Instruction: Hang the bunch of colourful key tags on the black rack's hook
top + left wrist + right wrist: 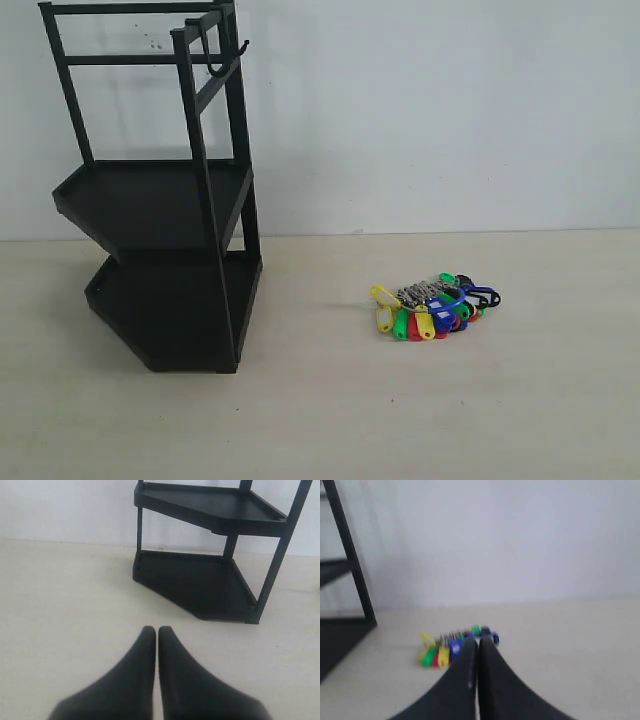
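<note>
The key tag bunch (435,308) lies flat on the surface (500,400), well apart from the black rack (150,200). The hook (218,68) sits high up near the top of the rack, and nothing hangs on it.

The left claw (156,630) is pressed closed and holds nothing. It points toward the rack's bottom shelf. The right claw (477,642) is pressed closed too, with nothing in it. The bunch is still well away from its tips, not touching.

I think this is the very start: the bunch is not picked up yet. Next, the right claw should open, go down over the bunch and pinch it. Leaving the blue loop (485,296) free may help it slip over the hook.
</note>
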Tool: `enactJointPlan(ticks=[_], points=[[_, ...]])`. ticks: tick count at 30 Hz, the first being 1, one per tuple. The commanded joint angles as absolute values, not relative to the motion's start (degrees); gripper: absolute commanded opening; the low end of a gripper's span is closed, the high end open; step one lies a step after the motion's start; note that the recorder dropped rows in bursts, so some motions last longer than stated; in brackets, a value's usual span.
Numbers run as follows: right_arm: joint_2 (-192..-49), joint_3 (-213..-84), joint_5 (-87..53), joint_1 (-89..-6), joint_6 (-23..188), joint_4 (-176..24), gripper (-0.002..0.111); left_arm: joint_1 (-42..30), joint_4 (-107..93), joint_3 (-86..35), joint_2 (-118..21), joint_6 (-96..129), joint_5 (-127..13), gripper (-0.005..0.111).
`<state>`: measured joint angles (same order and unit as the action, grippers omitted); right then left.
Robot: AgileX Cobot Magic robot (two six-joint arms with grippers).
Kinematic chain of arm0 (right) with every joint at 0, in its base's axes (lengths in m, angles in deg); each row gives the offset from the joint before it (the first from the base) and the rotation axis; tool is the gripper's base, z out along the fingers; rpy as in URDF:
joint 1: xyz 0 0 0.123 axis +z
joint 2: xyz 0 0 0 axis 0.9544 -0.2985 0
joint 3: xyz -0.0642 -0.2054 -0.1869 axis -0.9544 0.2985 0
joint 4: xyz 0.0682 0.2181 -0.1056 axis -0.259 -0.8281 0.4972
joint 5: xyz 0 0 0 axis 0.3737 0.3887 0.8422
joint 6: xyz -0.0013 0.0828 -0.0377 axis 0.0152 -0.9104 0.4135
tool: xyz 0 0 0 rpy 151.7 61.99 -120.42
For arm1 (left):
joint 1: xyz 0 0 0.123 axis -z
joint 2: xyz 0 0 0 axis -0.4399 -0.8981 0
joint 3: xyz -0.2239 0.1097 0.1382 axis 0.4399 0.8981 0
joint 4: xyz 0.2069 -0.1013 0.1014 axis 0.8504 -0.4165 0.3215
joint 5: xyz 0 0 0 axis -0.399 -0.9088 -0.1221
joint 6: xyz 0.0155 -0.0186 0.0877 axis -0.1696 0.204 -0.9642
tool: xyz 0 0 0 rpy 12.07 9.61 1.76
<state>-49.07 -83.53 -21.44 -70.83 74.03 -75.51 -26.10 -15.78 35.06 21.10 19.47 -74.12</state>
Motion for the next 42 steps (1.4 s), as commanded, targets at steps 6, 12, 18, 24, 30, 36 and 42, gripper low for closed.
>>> enactJointPlan(ticks=[6, 12, 18, 24, 30, 36, 42], points=[[-48.8, -83.6, -0.8, -70.9, 74.3, -75.5, 0.0, -26.1, -15.5, 35.0, 21.2, 19.3, -73.7, 0.004], [-48.8, -83.6, 25.8, -70.9, 73.8, -75.5, 0.0, -26.1, -15.5, 35.0, 21.2, 19.3, -73.7, 0.004], [-48.8, -92.4, 27.8, -70.9, 71.2, -75.5, 0.0, -26.1, -15.5, 35.0, 21.2, 19.3, -73.7, 0.004], [-58.6, -111.5, -16.7, -70.9, 69.0, -70.5, 0.0, -26.1, -15.5, 35.0, 21.2, 19.3, -73.7, 0.004], [-79.2, -120.6, -43.0, -70.8, 68.9, -78.2, 0.0, -26.1, -15.5, 35.0, 21.2, 19.3, -73.7, 0.004], [-104.6, -120.5, -43.6, -70.8, 76.8, -93.0, 0.0, -26.1, -15.5, 35.0, 21.2, 19.3, -73.7, 0.004], [-125.2, -126.5, -43.3, -70.8, 101.1, -119.3, 0.0, -26.1, -15.5, 35.0, 21.2, 19.3, -73.7, 0.004]])
